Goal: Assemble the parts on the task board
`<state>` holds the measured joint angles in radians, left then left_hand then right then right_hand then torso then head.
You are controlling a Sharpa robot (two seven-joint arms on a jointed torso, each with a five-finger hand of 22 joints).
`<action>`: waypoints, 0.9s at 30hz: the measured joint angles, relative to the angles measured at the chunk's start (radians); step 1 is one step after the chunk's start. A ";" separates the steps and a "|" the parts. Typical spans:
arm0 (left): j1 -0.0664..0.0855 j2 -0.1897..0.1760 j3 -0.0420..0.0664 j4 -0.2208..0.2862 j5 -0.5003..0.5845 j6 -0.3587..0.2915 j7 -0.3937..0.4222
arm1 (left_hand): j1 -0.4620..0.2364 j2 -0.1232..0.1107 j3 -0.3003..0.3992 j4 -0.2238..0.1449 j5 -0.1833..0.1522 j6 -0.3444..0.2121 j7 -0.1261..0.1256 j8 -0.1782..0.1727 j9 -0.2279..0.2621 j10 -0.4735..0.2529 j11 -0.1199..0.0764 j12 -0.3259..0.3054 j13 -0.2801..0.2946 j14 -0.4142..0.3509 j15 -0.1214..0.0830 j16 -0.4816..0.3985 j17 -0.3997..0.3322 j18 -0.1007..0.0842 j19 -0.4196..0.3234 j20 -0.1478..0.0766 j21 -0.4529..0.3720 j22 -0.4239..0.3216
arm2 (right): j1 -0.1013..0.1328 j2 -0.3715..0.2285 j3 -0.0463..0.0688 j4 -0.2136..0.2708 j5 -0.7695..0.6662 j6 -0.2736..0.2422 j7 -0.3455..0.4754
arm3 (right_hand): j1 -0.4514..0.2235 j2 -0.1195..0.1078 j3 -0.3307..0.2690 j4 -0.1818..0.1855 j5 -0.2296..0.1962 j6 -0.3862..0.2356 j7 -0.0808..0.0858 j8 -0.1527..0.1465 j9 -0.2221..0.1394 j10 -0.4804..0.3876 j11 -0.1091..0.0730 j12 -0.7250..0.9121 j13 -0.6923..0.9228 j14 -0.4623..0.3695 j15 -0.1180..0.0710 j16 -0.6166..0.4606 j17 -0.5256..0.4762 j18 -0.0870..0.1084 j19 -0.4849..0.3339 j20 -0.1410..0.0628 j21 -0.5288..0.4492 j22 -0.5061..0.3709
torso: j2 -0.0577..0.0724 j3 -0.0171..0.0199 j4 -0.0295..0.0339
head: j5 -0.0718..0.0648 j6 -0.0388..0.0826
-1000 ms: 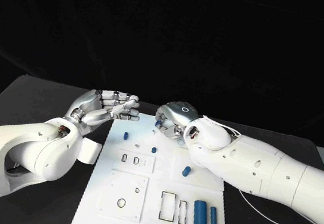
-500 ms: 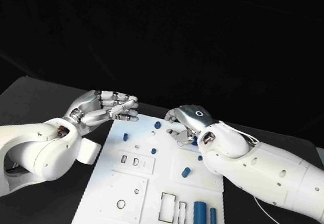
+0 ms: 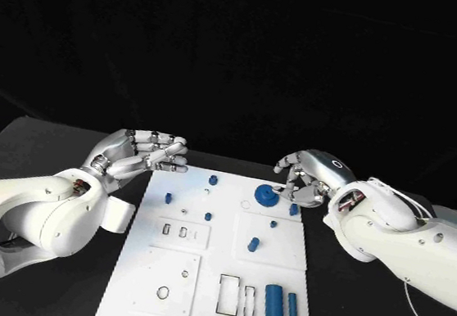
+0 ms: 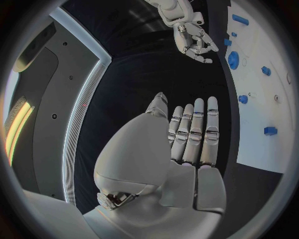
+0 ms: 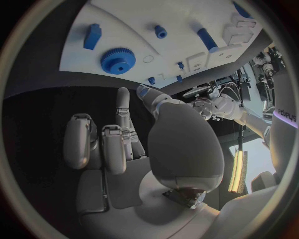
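Lying flat near the far edge of the white task board (image 3: pixel 218 289), which sits mid-counter, the blue gear (image 3: pixel 265 194) is just beside the empty, loosely curled right hand (image 3: pixel 311 178), while the left hand (image 3: pixel 140 152) hovers spread off the board's far-left corner.

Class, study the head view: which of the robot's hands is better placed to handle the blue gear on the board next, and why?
The right hand, probably. It hovers at the task board's far right edge, right beside the blue gear. The left hand sits off the board's far left corner, farther from it.
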<state>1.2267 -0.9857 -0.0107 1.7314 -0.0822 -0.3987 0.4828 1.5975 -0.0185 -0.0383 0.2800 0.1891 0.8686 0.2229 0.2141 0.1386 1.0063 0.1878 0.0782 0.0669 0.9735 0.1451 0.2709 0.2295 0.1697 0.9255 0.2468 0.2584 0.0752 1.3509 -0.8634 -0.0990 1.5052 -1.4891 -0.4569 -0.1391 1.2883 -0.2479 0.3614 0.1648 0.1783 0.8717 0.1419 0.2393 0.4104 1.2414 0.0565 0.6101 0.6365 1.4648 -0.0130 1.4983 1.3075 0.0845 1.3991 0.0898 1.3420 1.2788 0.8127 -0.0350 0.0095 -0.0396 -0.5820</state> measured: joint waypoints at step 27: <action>0.000 0.016 0.000 -0.020 0.006 0.005 -0.003 | 0.000 0.000 0.000 0.000 0.000 0.000 0.000 0.000 0.000 0.000 0.000 0.000 0.000 0.000 0.000 -0.004 0.001 0.000 0.000 0.000 -0.004 0.000 | -0.016 0.092 -0.006 -0.108 0.127 0.107 -0.053 | 0.095 0.057 -0.196 0.123 0.010 -0.088 0.021 0.093 0.037 0.151 0.022 0.744 0.672 0.000 0.011 0.056 0.000 -0.016 0.048 0.023 0.062 0.029 | 0.000 0.0021 -0.0092 | 0.000 -0.019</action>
<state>1.2264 -0.9701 -0.0109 1.7112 -0.0758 -0.3933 0.4801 1.5975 -0.0185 -0.0383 0.2801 0.1891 0.8685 0.2230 0.2141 0.1387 1.0064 0.1878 0.0782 0.0669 0.9735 0.1450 0.2670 0.2302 0.1697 0.9255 0.2468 0.2545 0.0750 1.3351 -0.7714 -0.1049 1.3971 -1.3625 -0.3502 -0.1919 1.3836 -0.1911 0.1653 0.2882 0.1880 0.7836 0.1630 0.3326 0.4479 1.3922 0.0784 1.3538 1.3083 1.4650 -0.0020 1.5548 1.3073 0.0684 1.4470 0.1128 1.4039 1.3079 0.8130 -0.0329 0.0003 -0.0398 -0.6006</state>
